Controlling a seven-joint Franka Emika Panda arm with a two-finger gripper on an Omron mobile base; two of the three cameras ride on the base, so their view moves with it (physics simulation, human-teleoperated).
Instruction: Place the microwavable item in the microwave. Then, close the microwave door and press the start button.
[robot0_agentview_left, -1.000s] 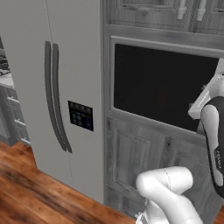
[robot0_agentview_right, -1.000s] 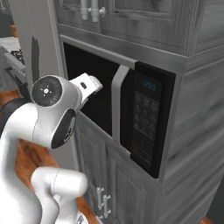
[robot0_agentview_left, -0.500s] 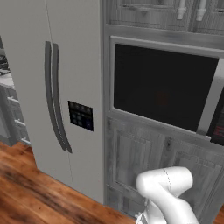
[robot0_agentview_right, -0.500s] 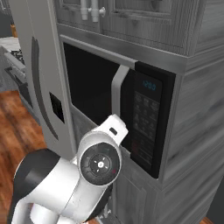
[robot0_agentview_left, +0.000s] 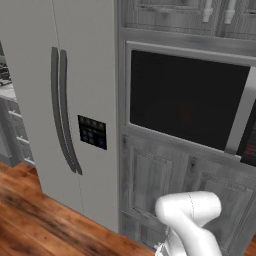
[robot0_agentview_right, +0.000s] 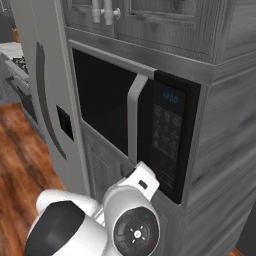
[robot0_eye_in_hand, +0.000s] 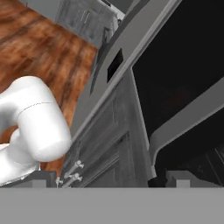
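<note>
Microwave door (robot0_agentview_left: 187, 107) black glass, silver handle (robot0_agentview_right: 133, 117); control strip (robot0_agentview_right: 166, 142) dark, blue-green digits; fridge (robot0_agentview_left: 75, 90) plain grey; floor (robot0_agentview_left: 30, 225) reddish-brown wood grain.

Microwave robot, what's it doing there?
A white robot arm sits low in front of the built-in microwave. The microwave door is shut, its silver handle beside the dark control strip, whose display is lit. The gripper is open and holds nothing, pointing down across the front of the door and the cabinets below. The grey fridge stands left of the microwave.
</note>
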